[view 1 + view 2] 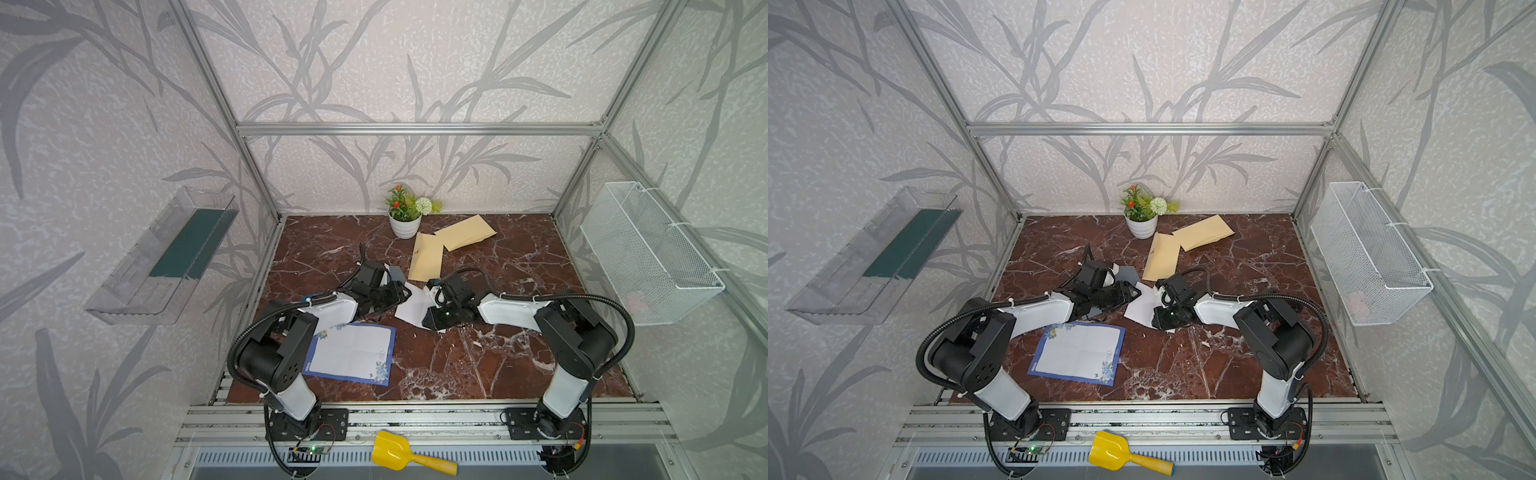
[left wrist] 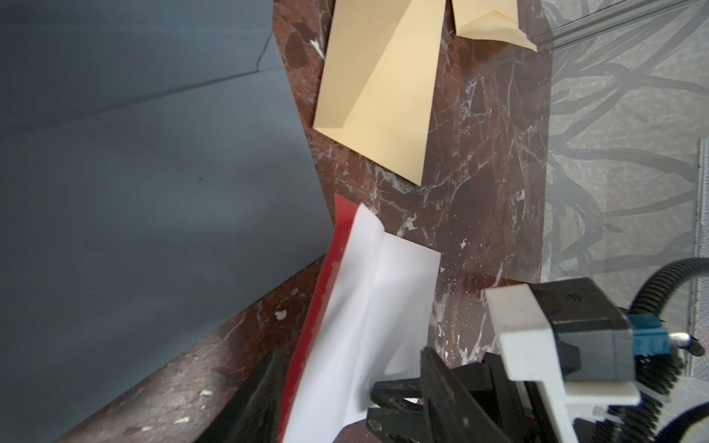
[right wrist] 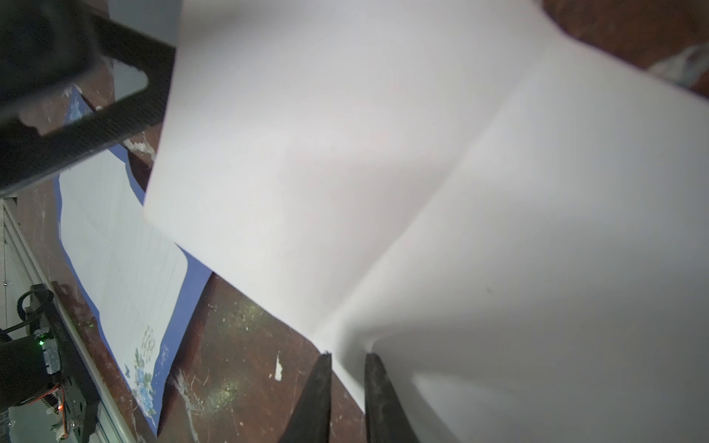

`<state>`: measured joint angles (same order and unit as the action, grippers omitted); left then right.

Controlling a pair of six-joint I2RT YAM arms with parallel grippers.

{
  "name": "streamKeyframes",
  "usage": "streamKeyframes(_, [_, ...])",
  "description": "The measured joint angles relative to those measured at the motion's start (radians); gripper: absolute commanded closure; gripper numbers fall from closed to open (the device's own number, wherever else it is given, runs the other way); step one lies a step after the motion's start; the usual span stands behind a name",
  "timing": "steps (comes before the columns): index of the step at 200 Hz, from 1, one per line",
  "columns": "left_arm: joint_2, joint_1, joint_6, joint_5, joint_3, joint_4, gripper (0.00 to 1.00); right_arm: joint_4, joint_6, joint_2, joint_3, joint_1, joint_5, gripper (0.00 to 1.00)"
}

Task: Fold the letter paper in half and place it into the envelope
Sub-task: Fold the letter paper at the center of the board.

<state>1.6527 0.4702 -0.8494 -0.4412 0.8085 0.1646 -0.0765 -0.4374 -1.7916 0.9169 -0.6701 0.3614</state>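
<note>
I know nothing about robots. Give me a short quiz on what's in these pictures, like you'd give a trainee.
1. True or false: the right jaws are shut on the white sheet.
2. How many tan envelopes lie near the plant?
3. Where is the yellow scoop? A in the basket; B on the front frame; C on the marble.
Key: 1 true; 2 two; 3 B.
</note>
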Motion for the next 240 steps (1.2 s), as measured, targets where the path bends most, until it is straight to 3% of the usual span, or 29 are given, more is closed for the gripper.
streamKeyframes(89, [0.0,0.001,-0.101,-0.069,-0.035,0.157,0.43,0.01,0.001,-0.008,0.009,0.013,0.013,0.81])
streamKeyframes(190, [-0.004,0.009,-0.114,-0.077,-0.041,0.165,0.43,-0.097,0.044,0.119,0.031,0.122,-0.058,0.81])
streamKeyframes(240, [-0.003,0.027,-0.115,-0.078,-0.04,0.165,0.43,-0.108,0.046,0.093,-0.025,0.162,-0.07,0.81])
